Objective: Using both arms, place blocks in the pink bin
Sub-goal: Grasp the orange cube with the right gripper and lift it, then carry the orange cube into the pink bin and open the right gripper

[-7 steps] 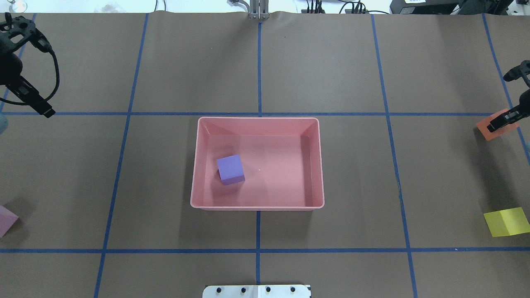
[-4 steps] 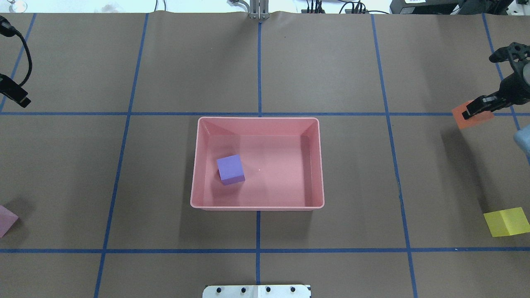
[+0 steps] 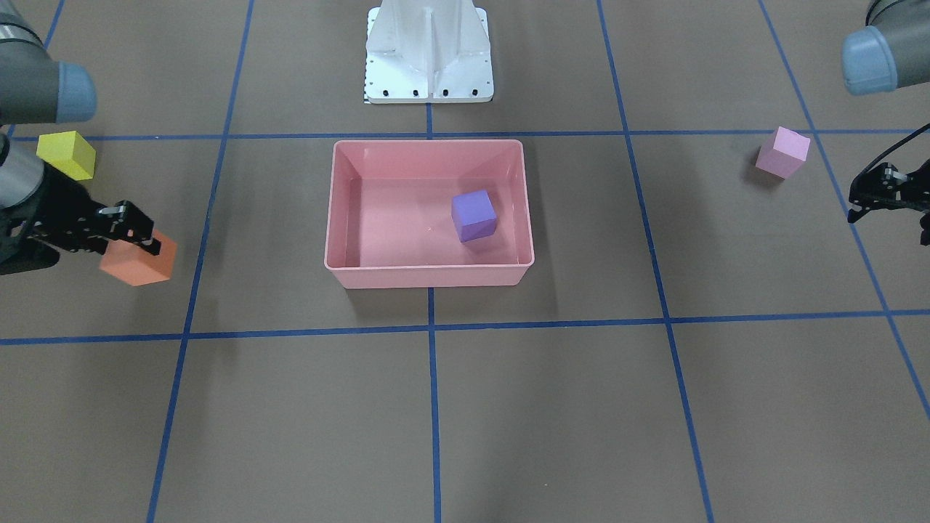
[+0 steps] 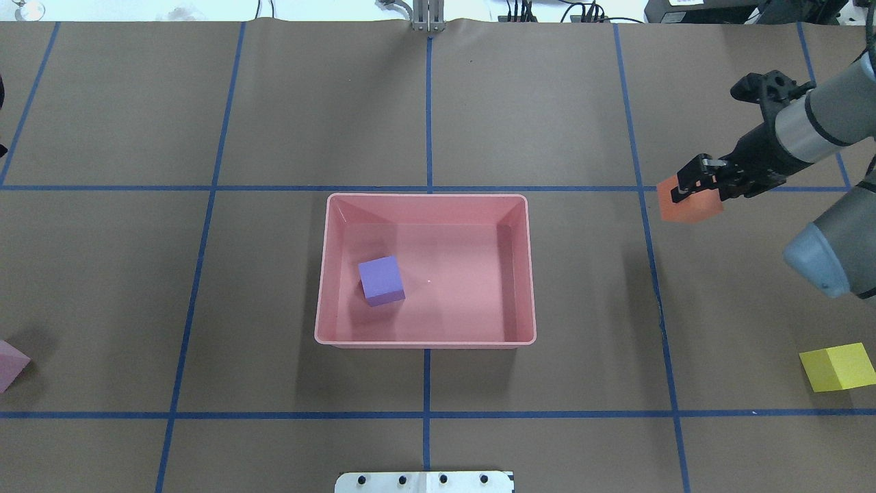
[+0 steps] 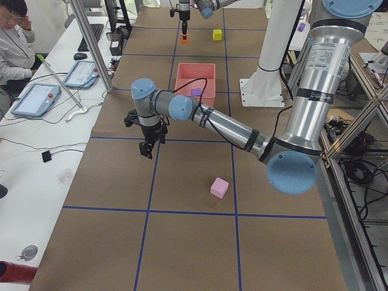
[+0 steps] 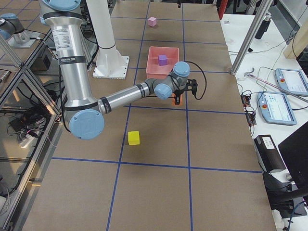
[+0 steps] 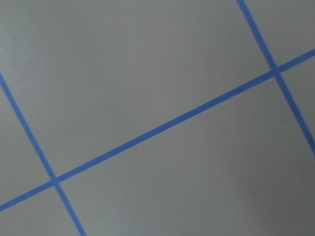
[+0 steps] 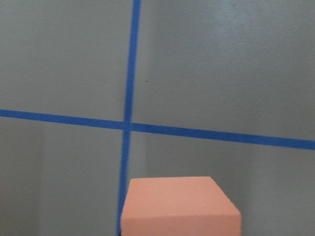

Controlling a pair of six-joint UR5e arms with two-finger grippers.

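The pink bin stands mid-table, also in the front view, with the purple cube inside it. My right gripper is shut on the orange cube and holds it above the table, right of the bin; the cube also shows in the right wrist view. The yellow cube lies near the robot's right edge. The light pink cube lies on the robot's left side. My left gripper hovers beyond it, open and empty, outside the overhead view.
The white robot base stands behind the bin in the front view. Blue tape lines grid the brown table cover. An operator sits at a side desk with tablets beyond the far table edge.
My right gripper has carried the orange cube leftward toward the bin. My left arm has moved left out of the overhead view.
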